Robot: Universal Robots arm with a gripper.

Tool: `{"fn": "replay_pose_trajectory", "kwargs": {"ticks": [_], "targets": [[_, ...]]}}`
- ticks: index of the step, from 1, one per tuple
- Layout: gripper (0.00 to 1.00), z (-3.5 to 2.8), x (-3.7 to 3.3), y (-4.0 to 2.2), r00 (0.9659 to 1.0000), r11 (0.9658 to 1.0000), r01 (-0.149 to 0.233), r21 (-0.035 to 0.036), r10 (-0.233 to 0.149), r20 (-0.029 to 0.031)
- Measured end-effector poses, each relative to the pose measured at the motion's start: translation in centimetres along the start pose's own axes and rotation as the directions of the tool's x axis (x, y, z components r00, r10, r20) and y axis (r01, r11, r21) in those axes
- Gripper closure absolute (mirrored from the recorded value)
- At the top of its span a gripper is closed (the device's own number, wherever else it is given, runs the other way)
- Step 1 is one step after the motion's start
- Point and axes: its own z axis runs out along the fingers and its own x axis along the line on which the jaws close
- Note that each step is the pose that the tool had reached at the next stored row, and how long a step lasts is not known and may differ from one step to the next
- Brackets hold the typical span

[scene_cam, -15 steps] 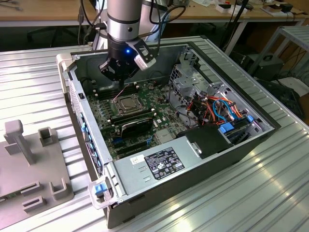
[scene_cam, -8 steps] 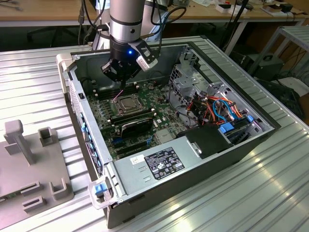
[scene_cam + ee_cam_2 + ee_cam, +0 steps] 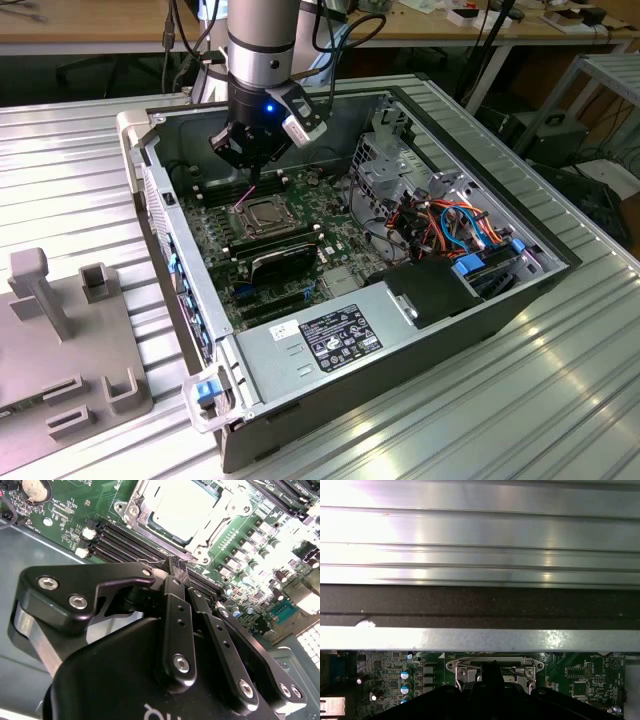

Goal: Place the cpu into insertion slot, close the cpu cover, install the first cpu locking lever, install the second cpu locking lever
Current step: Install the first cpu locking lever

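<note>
Second wrist view puts the gripper (image 3: 179, 566) right at the edge of the insertion slot (image 3: 150, 527), its two black fingers (image 3: 175, 625) drawn narrow so the tips meet with nothing bulky between them; whether they pinch a thin wire lever there I cannot tell. The cpu (image 3: 182, 505) already lies in the slot, its pale metal top showing through the square opening of the cpu cover (image 3: 220, 515), which sits down flat around it.

From the exterior view, the gripper (image 3: 252, 185) hangs inside the open computer case (image 3: 480, 300), just above the far side of the slot (image 3: 262, 215) on the green motherboard (image 3: 340, 250). The socket lies directly below and slightly nearer than the fingertips.

On the exterior view's left, a grey fixture (image 3: 60, 340) rests well apart on the ribbed table (image 3: 560, 400).
</note>
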Motion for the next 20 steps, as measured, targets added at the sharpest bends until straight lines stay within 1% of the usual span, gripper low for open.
{"fn": "replay_pose_trajectory", "kwargs": {"ticks": [15,20], "targets": [[0.89,0.01,-0.13,0.02,1.0000,1.0000,0.000,0.0001,0.000,0.0000],[0.89,0.15,-0.13,0.07,1.0000,1.0000,0.000,-0.0002,0.000,-0.0001]]}}
